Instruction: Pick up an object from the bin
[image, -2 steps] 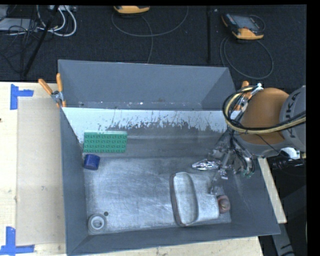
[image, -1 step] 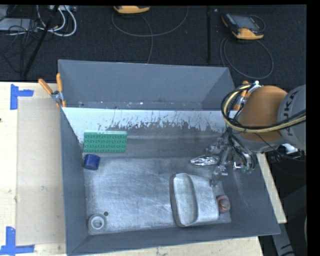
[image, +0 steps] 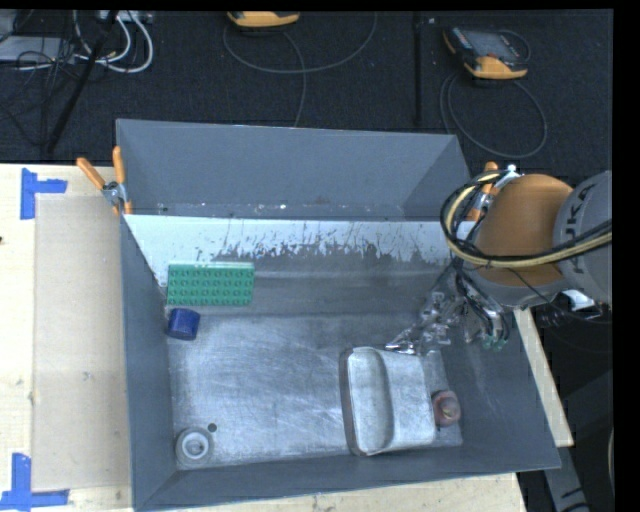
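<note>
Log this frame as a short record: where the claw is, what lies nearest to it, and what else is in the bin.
claw: at the right side of the bin, by the far right corner of the grey tray
nearest things: grey rectangular tray; small brownish round thing beside the tray's right edge
far left: green studded building plate, with a blue block close by its near left corner
near left corner: clear round cap
holding: cannot tell
</note>
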